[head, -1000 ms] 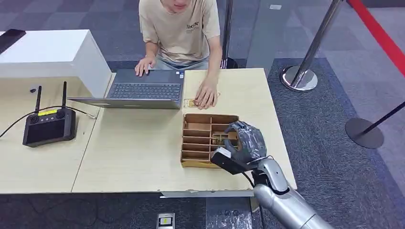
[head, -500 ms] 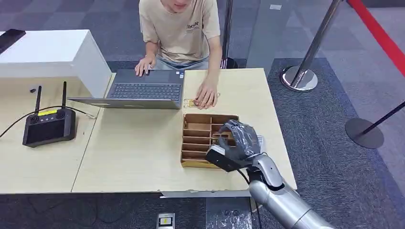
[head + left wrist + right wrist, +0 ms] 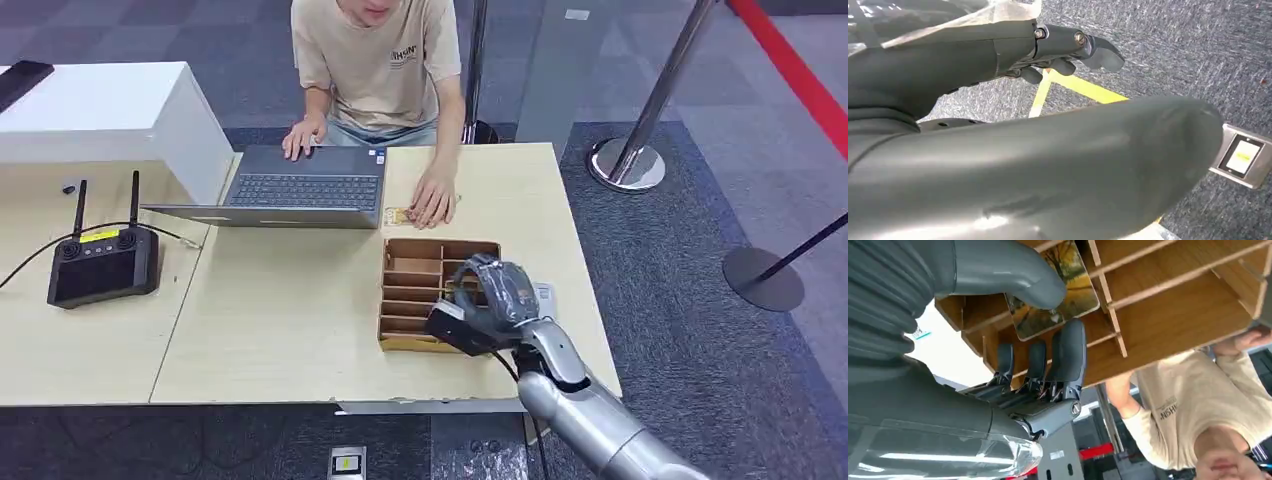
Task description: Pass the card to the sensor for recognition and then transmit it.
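From the head view, the right hand (image 3: 497,297) reaches over the right half of a brown compartmented organizer tray (image 3: 400,300) that stands near the front right part of the wooden table (image 3: 300,330). The tray's right side lies under the hand, with a strip of bare table between it and the table's right edge. A white slip (image 3: 545,296) shows just beyond the hand on that strip. Left of the tray the tabletop is open up to a laptop (image 3: 300,190), which sits at the far edge. A person (image 3: 380,60) sits behind the table with one hand on the laptop and the other pressing a small card (image 3: 399,215) flat on the table just behind the tray. A black controller (image 3: 102,262) with two antennas rests on the adjoining table to the left, well apart from the tray. Stanchion bases stand on the carpet to the right.

In the left wrist view, the left hand (image 3: 1068,55) hangs over grey carpet with its fingers open and nothing in them.

In the right wrist view, the right hand's thumb and dark fingers (image 3: 1068,355) are apart on either side of a card with an autumn picture (image 3: 1058,290) lying in a tray compartment; the thumb overlaps the card, but whether it is gripped cannot be told.
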